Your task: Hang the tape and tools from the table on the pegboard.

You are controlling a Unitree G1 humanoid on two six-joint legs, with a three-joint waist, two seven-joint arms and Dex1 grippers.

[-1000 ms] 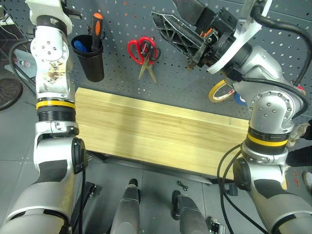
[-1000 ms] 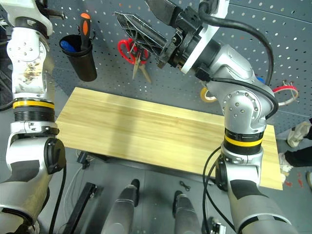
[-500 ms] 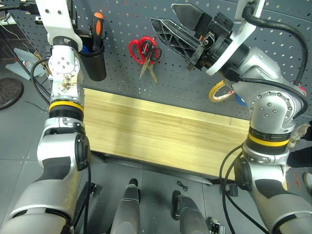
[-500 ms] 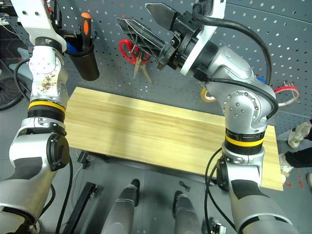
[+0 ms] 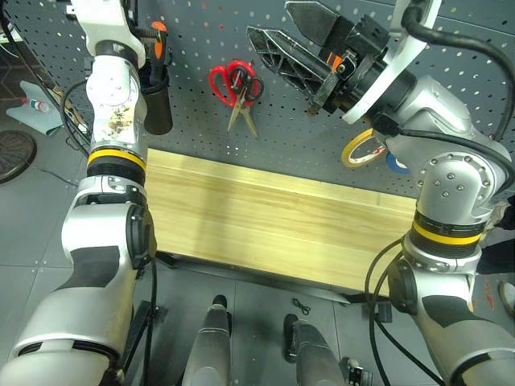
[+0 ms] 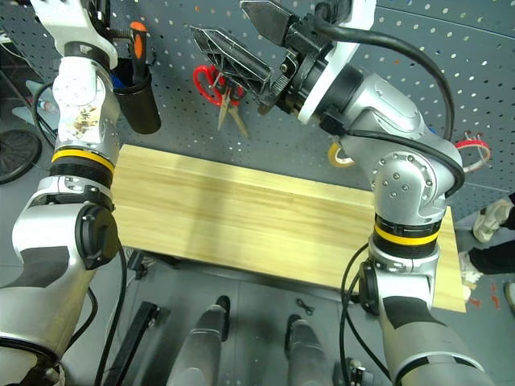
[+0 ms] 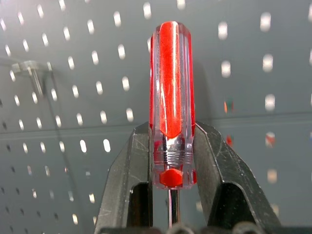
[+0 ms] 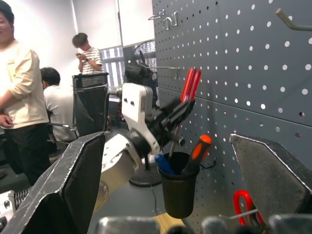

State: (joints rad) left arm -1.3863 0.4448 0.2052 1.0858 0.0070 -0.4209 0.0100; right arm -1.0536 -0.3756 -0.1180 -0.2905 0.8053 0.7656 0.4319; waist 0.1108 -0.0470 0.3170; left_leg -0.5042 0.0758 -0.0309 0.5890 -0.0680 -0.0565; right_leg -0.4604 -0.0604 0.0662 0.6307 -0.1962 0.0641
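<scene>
My left gripper (image 7: pixel 170 132) is shut on the slim red-handled screwdriver (image 7: pixel 171 83), gripping the base of its handle, and holds it upright close to the dark blue-grey pegboard (image 5: pixel 298 137). In the right wrist view the left gripper (image 8: pixel 176 113) holds that screwdriver (image 8: pixel 189 85) just above a black cup (image 8: pixel 178 190). My right gripper (image 5: pixel 269 22) hangs open and empty in front of the pegboard, above the light wood table (image 5: pixel 257 217). The yellow tape (image 5: pixel 360 150) hangs on the pegboard at the right.
Red-handled scissors (image 5: pixel 237 83) hang on the pegboard. The black cup (image 5: pixel 157 104) holds an orange-and-black screwdriver (image 8: pixel 197 151). A blue tape ring (image 5: pixel 396 163) and a red one (image 6: pixel 471 148) hang at the right. People (image 8: pixel 22 97) stand beyond the table's left end.
My left forearm has swung to the right, toward the black cup, and now covers part of it. The right gripper has stayed open in the same place.
</scene>
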